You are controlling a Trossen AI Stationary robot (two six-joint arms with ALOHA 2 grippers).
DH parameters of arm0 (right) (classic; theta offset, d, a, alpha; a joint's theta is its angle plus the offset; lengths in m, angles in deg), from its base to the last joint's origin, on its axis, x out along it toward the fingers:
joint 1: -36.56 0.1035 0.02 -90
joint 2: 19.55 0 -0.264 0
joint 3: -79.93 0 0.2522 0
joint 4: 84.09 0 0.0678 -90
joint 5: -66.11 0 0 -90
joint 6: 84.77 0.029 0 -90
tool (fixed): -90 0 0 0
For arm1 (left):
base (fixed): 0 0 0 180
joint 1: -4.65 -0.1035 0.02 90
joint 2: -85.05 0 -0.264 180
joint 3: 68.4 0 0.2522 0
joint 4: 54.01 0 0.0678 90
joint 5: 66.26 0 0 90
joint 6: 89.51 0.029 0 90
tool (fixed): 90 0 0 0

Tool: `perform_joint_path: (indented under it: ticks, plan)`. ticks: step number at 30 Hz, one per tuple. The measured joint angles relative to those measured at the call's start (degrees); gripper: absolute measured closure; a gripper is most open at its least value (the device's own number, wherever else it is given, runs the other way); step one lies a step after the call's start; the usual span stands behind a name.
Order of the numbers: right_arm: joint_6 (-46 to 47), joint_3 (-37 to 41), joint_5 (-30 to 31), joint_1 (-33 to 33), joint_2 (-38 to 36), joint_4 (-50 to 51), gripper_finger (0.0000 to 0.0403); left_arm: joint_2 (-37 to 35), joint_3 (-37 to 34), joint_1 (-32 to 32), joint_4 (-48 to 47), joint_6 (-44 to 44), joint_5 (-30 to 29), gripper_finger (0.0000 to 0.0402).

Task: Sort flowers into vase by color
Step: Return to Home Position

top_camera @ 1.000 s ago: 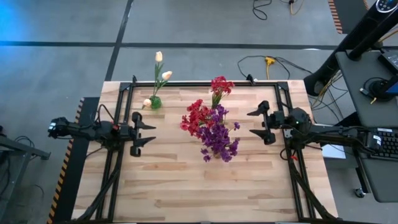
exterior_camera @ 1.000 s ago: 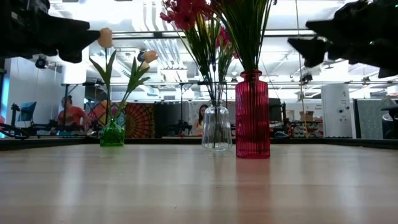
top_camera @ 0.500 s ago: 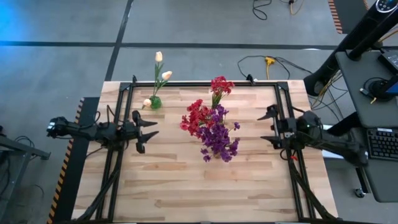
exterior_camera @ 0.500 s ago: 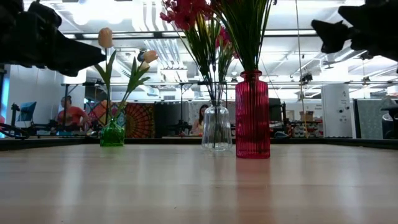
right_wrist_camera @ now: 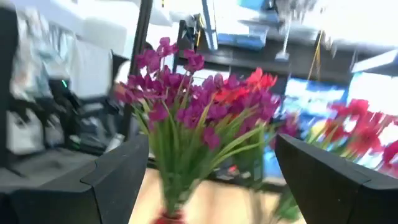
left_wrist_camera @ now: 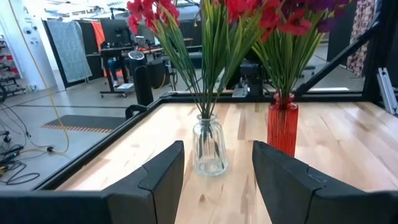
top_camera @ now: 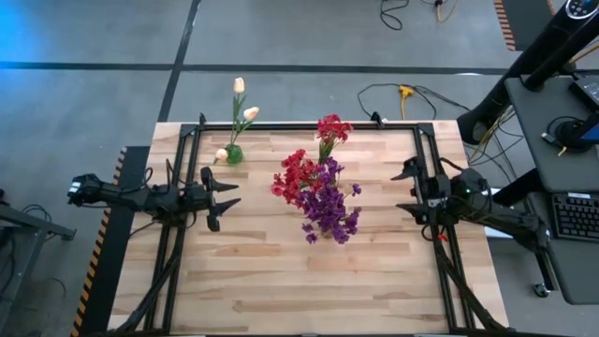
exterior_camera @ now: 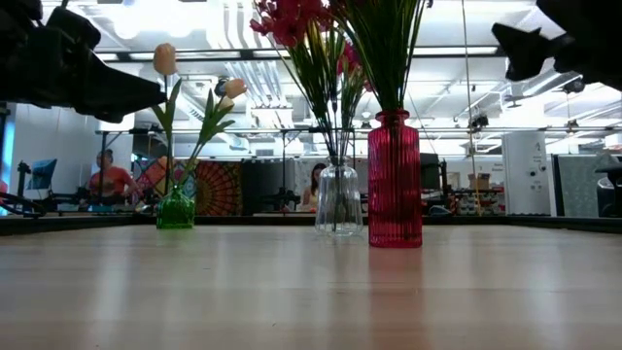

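Three vases stand on the wooden table. A small green vase [top_camera: 233, 153] [exterior_camera: 176, 209] holds cream-yellow tulip buds [top_camera: 245, 112]. A clear glass vase [exterior_camera: 338, 199] [left_wrist_camera: 209, 147] holds red blossom clusters [top_camera: 298, 175]. A ribbed red vase [exterior_camera: 395, 180] [left_wrist_camera: 282, 123] holds purple blossom clusters [top_camera: 328, 212] [right_wrist_camera: 184, 102]. My left gripper [top_camera: 223, 195] [left_wrist_camera: 217, 180] hovers open to the left of the vases and faces them. My right gripper [top_camera: 409, 191] [right_wrist_camera: 211, 177] hovers open to their right, raised, level with the purple blossoms. Neither holds anything.
A black frame [top_camera: 309, 125] runs round the tabletop. Bare wood [top_camera: 299, 281] lies on the near half of the table. Cables [top_camera: 402, 94] trail on the floor past the far edge. A desk with a keyboard [top_camera: 573, 215] stands at the right. People [exterior_camera: 107, 177] sit far behind.
My right gripper has drawn back from the vases toward the table's right edge and risen a little, still open. My left gripper has dipped slightly and stayed open. The vases and flowers have kept still.
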Motion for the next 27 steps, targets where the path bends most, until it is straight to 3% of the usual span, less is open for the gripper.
perform_joint_path:
  ticks: [4,7,12,19,27]
  plan:
    - [11.62,0.0,-0.02,0.0,0.18,0.22,0.0062,0.86,0.0,0.02,-0.01,0.0,0.0,0.0229]
    - [12.29,-0.02,-0.01,0.0,0.11,-0.16,0.0062,1.42,0.0,0.02,0.0,-0.01,0.0,0.0229]
    - [8.45,0.0,1.29,0.65,-0.04,3.5,0.0062,2.07,0.0,0.02,-0.01,0.0,0.0,0.0229]
    - [0.19,0.02,14.83,2.32,-1.4,15.99,0.0062,2.74,0.02,0.04,0.18,-0.01,0.02,0.0229]
    - [-5.0,0.02,15.58,2.27,-1.4,19.45,0.0062,3.53,0.03,0.02,0.05,-0.02,0.02,0.0229]
